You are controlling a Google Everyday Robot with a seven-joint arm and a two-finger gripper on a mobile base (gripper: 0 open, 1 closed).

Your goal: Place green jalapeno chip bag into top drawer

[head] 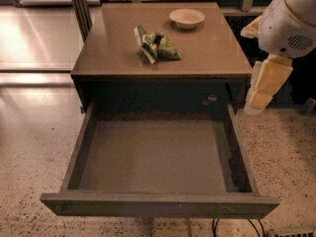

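Note:
The green jalapeno chip bag [156, 46] lies crumpled on the brown cabinet top [207, 48], left of centre. The top drawer [158, 204] is pulled fully out below it, and its flat bottom [155, 154] holds nothing. My gripper [262, 85] hangs at the right edge of the view, beside the cabinet's right front corner. It is higher than the cabinet top, well right of the bag, and holds nothing that shows.
A shallow cream bowl [186, 18] stands at the back of the cabinet top, right of the bag. My white arm housing [291, 19] fills the upper right corner. Speckled floor [29, 147] surrounds the cabinet. Cables [237, 227] lie under the drawer front.

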